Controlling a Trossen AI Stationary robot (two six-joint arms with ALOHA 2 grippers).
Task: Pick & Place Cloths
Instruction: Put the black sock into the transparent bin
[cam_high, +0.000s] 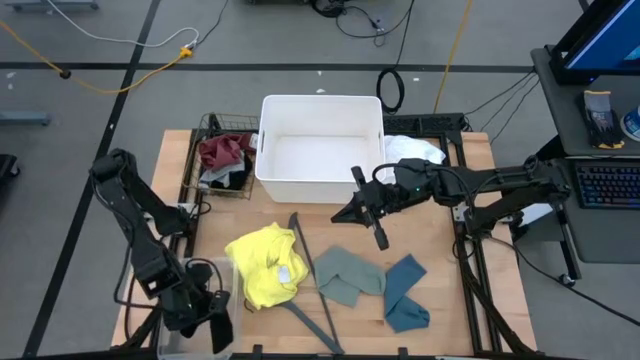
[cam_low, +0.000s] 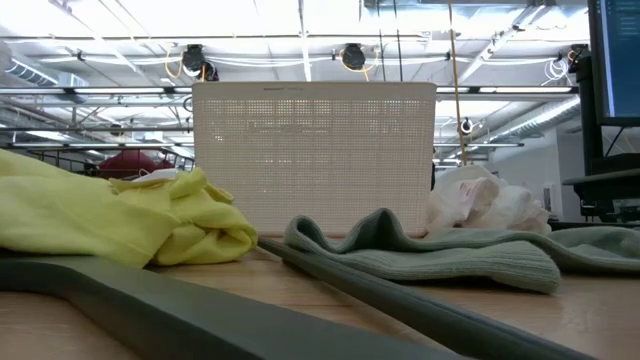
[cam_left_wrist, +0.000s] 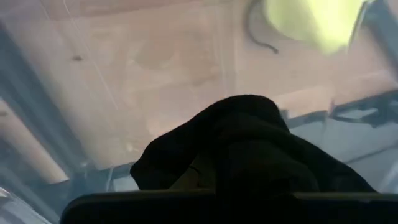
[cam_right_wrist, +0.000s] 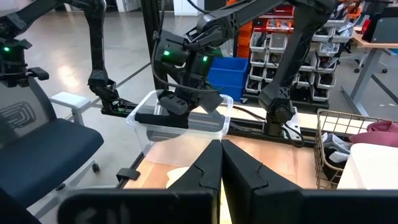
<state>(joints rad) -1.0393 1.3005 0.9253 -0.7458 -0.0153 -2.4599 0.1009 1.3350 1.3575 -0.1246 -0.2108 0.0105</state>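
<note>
My left gripper (cam_high: 205, 318) is at the table's near left corner, shut on a black cloth (cam_left_wrist: 242, 149) over a clear plastic container (cam_right_wrist: 140, 118). My right gripper (cam_high: 365, 215) is shut with nothing in it, raised over the table's middle in front of the white bin (cam_high: 320, 145). A yellow cloth (cam_high: 265, 265), a sage green cloth (cam_high: 350, 275) and a teal cloth (cam_high: 405, 295) lie rumpled on the table. A white cloth (cam_high: 415, 150) lies right of the bin. Maroon (cam_high: 225, 150) and grey (cam_high: 225, 178) cloths sit in a wire basket. My left gripper holds the black cloth as a bunched mass (cam_left_wrist: 249, 124). The cloth itself hides the fingers, so which part and how many layers cannot be told. The gripper slants down from above, and the cloth hangs below it at the clear container's opening (cam_right_wrist: 180, 118).
A thin dark grey hanger (cam_high: 310, 280) lies on the table between the yellow and green cloths. The wire basket (cam_high: 205, 130) stands left of the white bin. The table's metal frame (cam_high: 465, 240) runs along the right side.
</note>
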